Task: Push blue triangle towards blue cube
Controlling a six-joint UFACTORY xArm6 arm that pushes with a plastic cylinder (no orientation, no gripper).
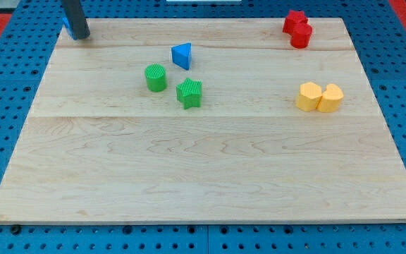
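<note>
The blue triangle (182,55) lies on the wooden board, upper middle-left. The blue cube (66,27) sits at the board's top left corner, mostly hidden behind my rod; only a blue sliver shows at its left side. My tip (80,35) rests at that top left corner, touching or right beside the blue cube, far to the left of the blue triangle.
A green cylinder (156,77) and a green star (189,93) lie just below the blue triangle. Two red blocks (297,28) sit together at the top right. Two yellow blocks (319,97) sit side by side at the right. The board (203,176) lies on a blue pegboard.
</note>
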